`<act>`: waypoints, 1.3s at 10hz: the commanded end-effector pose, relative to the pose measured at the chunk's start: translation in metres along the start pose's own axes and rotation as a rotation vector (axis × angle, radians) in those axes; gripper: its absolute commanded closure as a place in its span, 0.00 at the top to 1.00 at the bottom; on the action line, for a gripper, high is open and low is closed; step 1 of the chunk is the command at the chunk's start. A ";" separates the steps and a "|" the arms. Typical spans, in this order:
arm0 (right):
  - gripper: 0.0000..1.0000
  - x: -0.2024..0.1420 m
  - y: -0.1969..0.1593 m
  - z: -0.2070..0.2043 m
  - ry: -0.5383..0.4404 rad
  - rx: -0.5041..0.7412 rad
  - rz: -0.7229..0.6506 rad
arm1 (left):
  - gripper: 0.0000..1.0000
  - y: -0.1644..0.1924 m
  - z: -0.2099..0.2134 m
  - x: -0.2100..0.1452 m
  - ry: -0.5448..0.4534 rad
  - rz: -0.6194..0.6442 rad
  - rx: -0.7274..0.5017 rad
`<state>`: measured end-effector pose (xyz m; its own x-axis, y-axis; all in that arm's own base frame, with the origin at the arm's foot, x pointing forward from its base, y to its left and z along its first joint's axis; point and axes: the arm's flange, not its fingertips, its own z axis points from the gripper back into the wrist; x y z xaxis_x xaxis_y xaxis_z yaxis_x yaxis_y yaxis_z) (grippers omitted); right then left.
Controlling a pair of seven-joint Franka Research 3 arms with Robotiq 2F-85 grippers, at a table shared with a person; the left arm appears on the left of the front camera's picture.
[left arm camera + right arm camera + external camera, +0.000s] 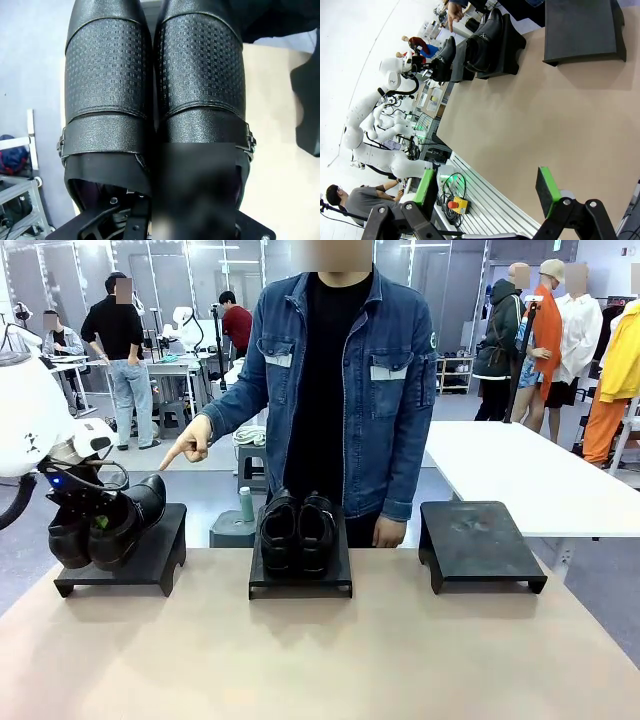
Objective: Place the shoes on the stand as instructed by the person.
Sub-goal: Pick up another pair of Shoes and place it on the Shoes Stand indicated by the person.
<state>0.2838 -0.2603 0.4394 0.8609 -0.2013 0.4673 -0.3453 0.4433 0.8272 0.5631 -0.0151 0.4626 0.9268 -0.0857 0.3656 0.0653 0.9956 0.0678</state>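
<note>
My left gripper (97, 524) is shut on a pair of black shoes (122, 523), holding them together at the heel openings. They hang tilted, toes raised toward the far side, over the left black stand (160, 558). Whether they touch it I cannot tell. In the left wrist view both textured shoes (107, 75) lie side by side and hide my fingers. The second pair (297, 530) stands on the middle stand (300, 583). The person's hand (190, 444) points down at the left stand. My right gripper (486, 189) hovers open above the table's near side.
The right stand (482, 540) is bare. The person's other hand (390, 532) rests by the middle stand at the table's far edge. Bare tan tabletop (320, 660) spreads across the near half. A white table (530, 475) stands behind at the right.
</note>
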 end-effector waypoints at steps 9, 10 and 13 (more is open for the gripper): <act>1.00 0.000 0.001 0.001 -0.010 0.009 0.007 | 0.08 -0.004 -0.019 -0.002 -0.104 0.017 -0.056; 1.00 0.000 0.001 0.001 -0.010 0.009 0.007 | 0.08 -0.003 -0.023 -0.002 -0.104 0.007 -0.048; 1.00 0.000 0.001 0.001 -0.010 0.009 0.007 | 0.08 0.000 -0.044 -0.001 -0.144 -0.016 0.003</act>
<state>0.2838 -0.2603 0.4394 0.8609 -0.2013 0.4673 -0.3453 0.4433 0.8272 0.5740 -0.0198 0.4224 0.8960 -0.0798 0.4369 0.0748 0.9968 0.0285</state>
